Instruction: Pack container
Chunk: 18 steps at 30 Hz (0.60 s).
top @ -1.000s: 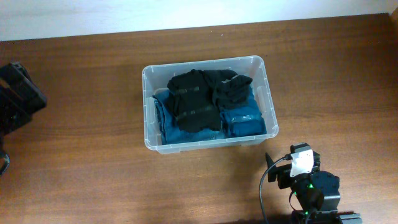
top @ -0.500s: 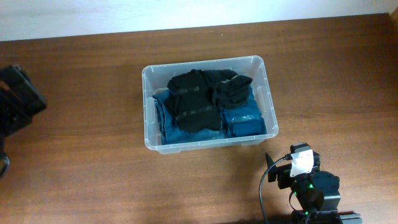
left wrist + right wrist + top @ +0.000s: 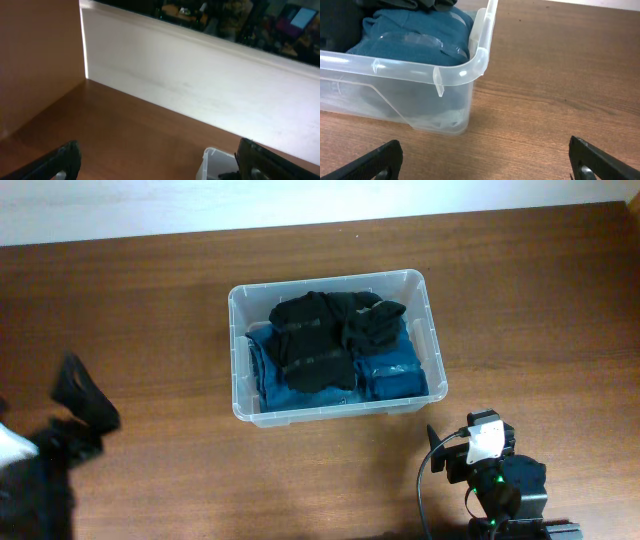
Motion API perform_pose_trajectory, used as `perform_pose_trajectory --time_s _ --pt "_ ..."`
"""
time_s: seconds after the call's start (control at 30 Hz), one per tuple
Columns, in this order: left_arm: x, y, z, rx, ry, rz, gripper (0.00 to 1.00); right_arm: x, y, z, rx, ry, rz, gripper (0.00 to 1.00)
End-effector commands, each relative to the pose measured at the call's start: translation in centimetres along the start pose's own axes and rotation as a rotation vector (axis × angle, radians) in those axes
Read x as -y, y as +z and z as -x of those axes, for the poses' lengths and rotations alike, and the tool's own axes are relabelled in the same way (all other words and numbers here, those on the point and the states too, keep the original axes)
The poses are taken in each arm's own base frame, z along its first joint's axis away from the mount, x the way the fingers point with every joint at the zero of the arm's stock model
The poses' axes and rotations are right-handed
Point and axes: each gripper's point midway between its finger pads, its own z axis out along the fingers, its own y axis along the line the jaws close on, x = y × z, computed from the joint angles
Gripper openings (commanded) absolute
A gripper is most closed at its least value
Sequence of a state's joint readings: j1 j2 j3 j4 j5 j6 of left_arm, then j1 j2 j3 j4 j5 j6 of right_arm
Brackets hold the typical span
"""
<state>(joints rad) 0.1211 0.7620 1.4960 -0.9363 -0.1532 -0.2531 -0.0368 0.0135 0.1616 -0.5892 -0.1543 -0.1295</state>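
Large clear rectangular plastic bin (image 3: 238, 360) sat mid-table on the brown wooden table (image 3: 150, 300), a bit toward the far side. Inside were folded dark blue garments (image 3: 395, 372) at the bottom with black garments (image 3: 312, 330) laid on top, stacked flat, likely so the load sits below the rim. Right gripper (image 3: 485, 147) hung low, just near of the bin's near-right corner, fingers spread wide and holding nothing. Left gripper (image 3: 157, 150) was off to the left, well apart from the bin, also wide and empty. It was blurred overhead, so its pose was hard to read. No garment showed outside the bin, so packing looked about done.
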Motion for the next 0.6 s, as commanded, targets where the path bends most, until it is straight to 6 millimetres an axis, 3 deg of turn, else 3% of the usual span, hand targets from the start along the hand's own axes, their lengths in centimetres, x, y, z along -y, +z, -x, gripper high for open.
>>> perform_pose_trajectory --time_s 0.0,0.17,0.37,0.57 --pt "-0.8 0.0 -5.0 -0.031 0.014 -0.025 0.99 0.2 0.0 -0.1 0.004 0.013 -0.013 0.98" --pt "-1.9 -0.2 -13.1 -0.105 0.02 -0.063 0.99 0.2 0.0 -0.1 0.004 0.013 -0.013 0.98" --pt "-3.1 1.9 -21.1 -0.158 0.023 -0.079 0.99 0.2 0.0 -0.1 0.004 0.013 -0.013 0.98" --pt "-3.3 3.9 -26.5 -0.171 0.019 -0.127 0.99 0.2 0.0 -0.1 0.004 0.013 -0.013 0.98"
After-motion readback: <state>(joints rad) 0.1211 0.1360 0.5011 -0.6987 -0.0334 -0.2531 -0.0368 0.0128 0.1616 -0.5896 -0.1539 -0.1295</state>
